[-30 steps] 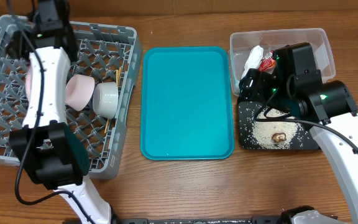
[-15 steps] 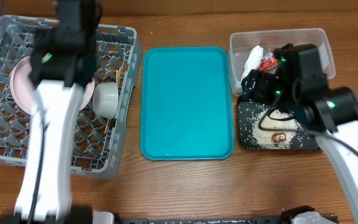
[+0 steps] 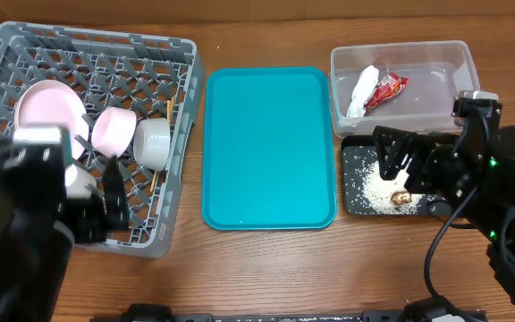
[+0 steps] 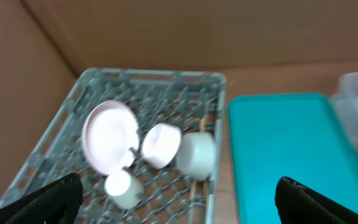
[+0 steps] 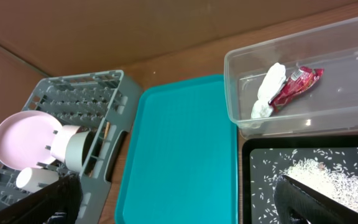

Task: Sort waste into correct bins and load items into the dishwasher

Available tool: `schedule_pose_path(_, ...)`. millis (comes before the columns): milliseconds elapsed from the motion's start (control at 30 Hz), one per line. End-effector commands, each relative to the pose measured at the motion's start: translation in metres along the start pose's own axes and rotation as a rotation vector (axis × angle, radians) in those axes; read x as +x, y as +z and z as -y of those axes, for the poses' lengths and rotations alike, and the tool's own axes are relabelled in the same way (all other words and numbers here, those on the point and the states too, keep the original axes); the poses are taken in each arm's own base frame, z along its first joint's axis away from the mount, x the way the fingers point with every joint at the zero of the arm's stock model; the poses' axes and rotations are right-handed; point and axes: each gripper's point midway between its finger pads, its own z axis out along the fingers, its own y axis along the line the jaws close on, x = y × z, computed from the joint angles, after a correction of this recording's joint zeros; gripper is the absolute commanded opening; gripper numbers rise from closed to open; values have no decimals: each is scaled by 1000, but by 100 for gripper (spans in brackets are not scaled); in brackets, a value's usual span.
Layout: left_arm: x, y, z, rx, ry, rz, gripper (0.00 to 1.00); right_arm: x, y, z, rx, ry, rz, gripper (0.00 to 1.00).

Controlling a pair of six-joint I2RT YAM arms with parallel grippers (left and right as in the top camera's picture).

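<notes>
Left hand (image 4: 179, 186) apart, pulled back off dish rack (image 3: 7, 40) | right hand (image 5: 178, 186) apart, withdrawn from clear tub (image 3: 436, 85)

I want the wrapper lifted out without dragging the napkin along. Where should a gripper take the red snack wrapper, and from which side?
Probably from straight above: the walls of the clear tub close off every side. Grip the red snack wrapper at its upper-right end in the overhead view, jaws across its narrow width, since its other end sits right by the white napkin.
</notes>
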Motion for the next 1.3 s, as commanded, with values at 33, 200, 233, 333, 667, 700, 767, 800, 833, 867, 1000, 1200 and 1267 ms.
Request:
schedule_pose_path(33, 3, -18, 13, 94, -25, 33, 100, -5, -1, -4, -11, -8, 9, 100)
schedule_pose_path(200, 12, -23, 13, 94, -22, 11, 100, -3, 9, -1, 2, -5, -17, 100)
schedule_pose_path(233, 15, -23, 13, 94, -21, 1, 100, -3, 10, -1, 4, -4, -22, 100)
schedule_pose_path(333, 21, -23, 13, 94, -19, -24, 100, 0, 18, 1, 16, 0, -50, 100)
schedule_pose_path(667, 34, -23, 13, 94, -13, -76, 100, -35, -2, 21, 123, -304, 273, 100)
schedule_pose_path(700, 34, -23, 13, 94, -13, -76, 100, -32, -3, 23, 122, -338, 307, 100)
schedule_pose_path(767, 34, -24, 13, 94, -13, -76, 100, -22, -1, 32, 125, -356, 345, 100)
schedule_pose_path(800, 34, -23, 13, 94, -13, -76, 100, -11, 1, 40, 130, -356, 350, 100)
schedule_pose_path(833, 34, -24, 13, 94, -13, -76, 100, 0, 4, 46, 137, -353, 346, 100)
schedule_pose_path(867, 34, -23, 13, 94, -13, -76, 100, 14, 8, 55, 143, -351, 337, 100)
schedule_pose_path(1000, 34, -24, 13, 94, -13, -76, 100, 68, 24, 80, 129, -325, 331, 100)
schedule_pose_path(1200, 34, -24, 13, 94, -13, -76, 100, 111, 41, 102, 103, -303, 398, 100)
schedule_pose_path(1267, 34, -24, 13, 94, -13, -77, 100, 119, 47, 106, 93, -303, 426, 100)
